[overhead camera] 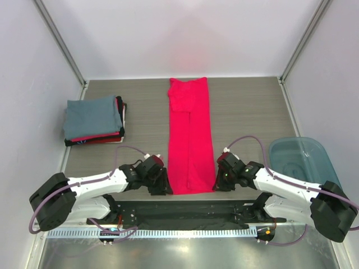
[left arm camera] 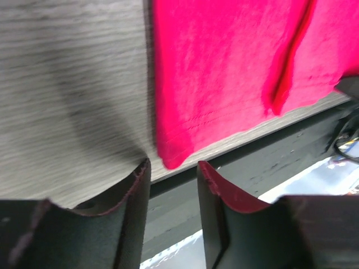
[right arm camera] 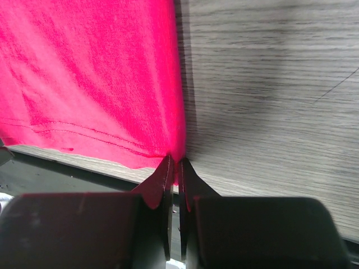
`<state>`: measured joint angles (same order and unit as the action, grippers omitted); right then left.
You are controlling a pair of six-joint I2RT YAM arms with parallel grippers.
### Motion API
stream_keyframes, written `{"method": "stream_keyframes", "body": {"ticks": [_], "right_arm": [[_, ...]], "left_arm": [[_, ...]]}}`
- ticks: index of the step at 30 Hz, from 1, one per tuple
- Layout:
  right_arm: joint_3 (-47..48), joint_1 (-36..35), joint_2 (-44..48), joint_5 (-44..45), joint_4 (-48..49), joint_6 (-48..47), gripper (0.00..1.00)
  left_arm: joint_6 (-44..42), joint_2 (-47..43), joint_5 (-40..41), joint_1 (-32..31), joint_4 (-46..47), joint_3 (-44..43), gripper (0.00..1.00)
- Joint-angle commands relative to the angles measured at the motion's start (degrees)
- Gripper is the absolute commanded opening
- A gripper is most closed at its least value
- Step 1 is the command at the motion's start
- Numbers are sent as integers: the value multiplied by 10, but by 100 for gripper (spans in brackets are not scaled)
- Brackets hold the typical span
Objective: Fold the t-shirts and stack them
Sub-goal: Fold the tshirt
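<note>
Top view: I see red-pink tee (overhead camera: 189, 140) lying as long strip mid-table, near hem between left gripper (overhead camera: 160, 185) and right gripper (overhead camera: 220, 182). Folded stack (overhead camera: 94, 120) sits far left.
Left wrist: jaws spread, hem corner just ahead, not gripped.
Right wrist: jaws pinching hem corner.

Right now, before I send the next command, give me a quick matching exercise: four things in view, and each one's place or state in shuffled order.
Things:
1. pile of folded shirts
2. tub
3. left gripper
4. right gripper

Places or states:
A. shut on the near right corner of the pink shirt
B. left side of the table, grey one on top
C. open, at the pink shirt's near left corner
D. at the right, teal and see-through

Pairs: 1-B, 2-D, 3-C, 4-A
</note>
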<state>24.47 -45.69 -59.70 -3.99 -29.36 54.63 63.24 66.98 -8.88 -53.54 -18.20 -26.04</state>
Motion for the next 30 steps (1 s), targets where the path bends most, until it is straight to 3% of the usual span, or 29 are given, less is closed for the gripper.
{"method": "stream_keyframes", "body": {"ticks": [1,5,7,11,12,17,22,30], "right_arm": [[1,-6,6,-8,4,5,7],[-3,-8,13,-8,3,9,5],[-5,-8,19,-7,3,10,4],[-4,-10,29,0,-6,3,1],[-1,-10,33,3,-12,1,1],[41,-11,54,36,-47,-11,1],[98,-7,37,84,-63,-37,1],[201,113,-59,95,-18,-118,1]], "left_arm": [[16,17,-13,9,50,10,39],[20,27,-4,14,66,13,37],[18,31,-3,19,64,14,31],[14,32,-4,23,55,17,2],[14,25,-5,23,53,16,0],[11,-6,-28,33,42,-1,0],[-13,-12,-53,82,25,-33,0],[-50,51,-97,174,44,-134,0]]}}
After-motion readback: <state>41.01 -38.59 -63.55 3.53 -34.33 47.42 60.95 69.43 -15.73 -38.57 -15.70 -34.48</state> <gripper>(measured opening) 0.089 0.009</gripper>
